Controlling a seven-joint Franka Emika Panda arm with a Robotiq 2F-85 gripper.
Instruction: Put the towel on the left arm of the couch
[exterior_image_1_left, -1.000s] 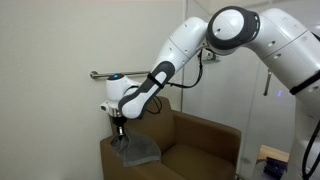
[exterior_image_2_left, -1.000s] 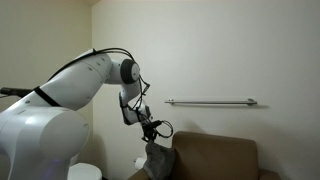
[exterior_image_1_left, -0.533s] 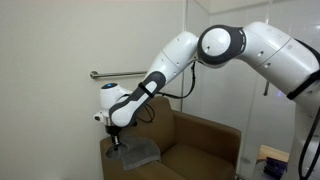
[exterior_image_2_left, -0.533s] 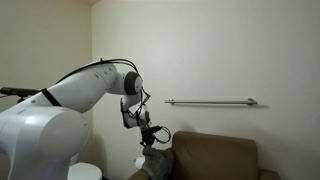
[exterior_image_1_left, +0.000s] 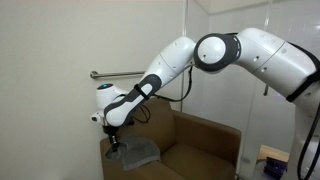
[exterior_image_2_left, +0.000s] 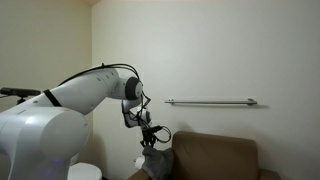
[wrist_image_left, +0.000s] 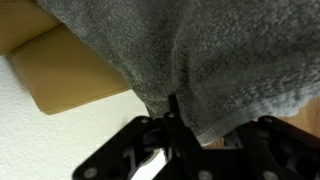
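Looking straight down from the wrist, pretty much all you get is the small soft grey towel with folds (wrist_image_left: 210, 50). It's bunched right up against the black Robotiq gripper (exterior_image_1_left: 114, 143), with a ridge of cloth running down into the middle of it. Honestly can't tell if the jaws are apart or pinched on that ridge. The fabric hides the tips up close, and from across the room it's all too small to make out. Under the cloth a corner of the broad, flat-topped, tan-brown padded armrest (wrist_image_left: 70, 75) peeks out, so the towel is lying on the left arm of the couch, not dangling above it.

What's changed: a second ago the white robot arm (exterior_image_1_left: 165, 65) held the gripper higher, and the towel was pulled up into a little peak under it. Now the wrist has dropped, the gripper sits right down at the cloth, and the towel has slumped flatter across the armrest top. In an exterior view the towel (exterior_image_2_left: 156, 166) has also sunk nearly to the bottom edge of the shot.

My read is that this is the let-go bit. The towel's where it should be, so the job looks basically done. What's left is releasing and lifting clear without snagging a fold and dragging the whole thing off.

Further back there's the rest of the small tan-brown boxy couch (exterior_image_1_left: 205, 140). Behind it a metal grab rail (exterior_image_2_left: 210, 102) runs along the pale wall (exterior_image_2_left: 220, 50).
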